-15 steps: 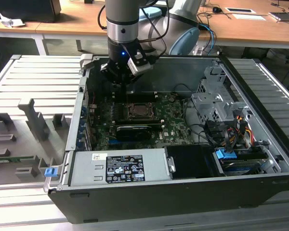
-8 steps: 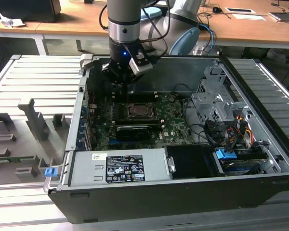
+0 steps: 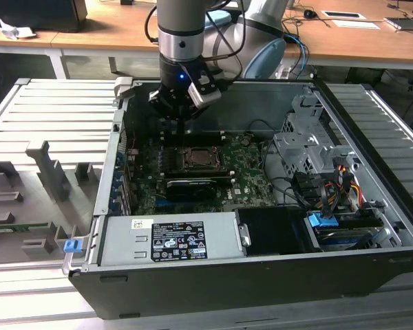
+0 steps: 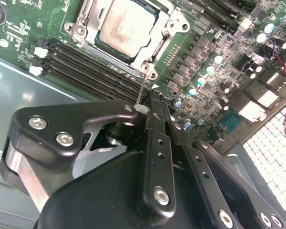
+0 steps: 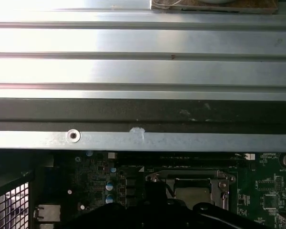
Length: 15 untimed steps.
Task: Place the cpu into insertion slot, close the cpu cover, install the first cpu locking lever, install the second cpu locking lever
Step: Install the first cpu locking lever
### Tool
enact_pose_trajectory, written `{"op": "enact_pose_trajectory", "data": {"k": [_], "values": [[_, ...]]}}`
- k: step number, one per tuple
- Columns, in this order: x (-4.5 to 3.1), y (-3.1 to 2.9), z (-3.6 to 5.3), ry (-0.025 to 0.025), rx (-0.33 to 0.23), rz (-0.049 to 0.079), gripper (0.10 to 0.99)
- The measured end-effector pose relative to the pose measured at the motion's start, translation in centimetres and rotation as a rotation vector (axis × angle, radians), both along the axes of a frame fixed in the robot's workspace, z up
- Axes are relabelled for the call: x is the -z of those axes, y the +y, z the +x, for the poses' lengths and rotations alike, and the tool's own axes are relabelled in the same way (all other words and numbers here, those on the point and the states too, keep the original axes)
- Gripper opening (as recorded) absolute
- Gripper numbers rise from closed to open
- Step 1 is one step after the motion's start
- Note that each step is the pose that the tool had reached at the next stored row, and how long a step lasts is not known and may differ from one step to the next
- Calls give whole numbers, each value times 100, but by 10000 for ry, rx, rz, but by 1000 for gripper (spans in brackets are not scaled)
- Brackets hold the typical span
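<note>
- You find the cpu [image 4: 126, 26] lying flat in the insertion slot [image 3: 201, 160], its dull grey face up. In the exterior view it sits at centre frame, on the green board [image 4: 214, 76].
- The cpu cover [image 4: 168, 29] lies down around the chip, and the grey face shows through its square opening.
- A thin locking lever [image 4: 141, 88] runs from the socket's corner out to the gripper's tips.
- Gripper [image 4: 150, 109]: fingers [image 4: 156, 143] are pressed together with no gap between them. The lever's end meets the tips. You cannot tell whether it is clamped or only touched.
- In the exterior view the gripper [image 3: 184, 117] hangs at upper centre, just above the socket's far edge and close to the case's rear wall [image 3: 261, 103].
- Edges near the socket: black memory slots [image 4: 90, 67] run just beside one side, and a long black block [image 3: 191, 187] lies along the near side.
- The first wrist view has the case's metal rim [image 5: 143, 140] close by.
- Open room: bare board toward the exterior view's right, before the drive cage [image 3: 306, 148]. The power supply [image 3: 168, 237] is at lower centre.
</note>
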State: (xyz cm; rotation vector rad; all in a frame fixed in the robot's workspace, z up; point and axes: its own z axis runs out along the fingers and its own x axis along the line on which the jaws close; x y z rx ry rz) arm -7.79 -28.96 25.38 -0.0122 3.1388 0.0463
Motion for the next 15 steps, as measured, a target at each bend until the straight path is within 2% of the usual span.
{"op": "enact_pose_trajectory", "data": {"k": [15], "values": [[5, 0, 148, 0, 0, 0, 106]]}}
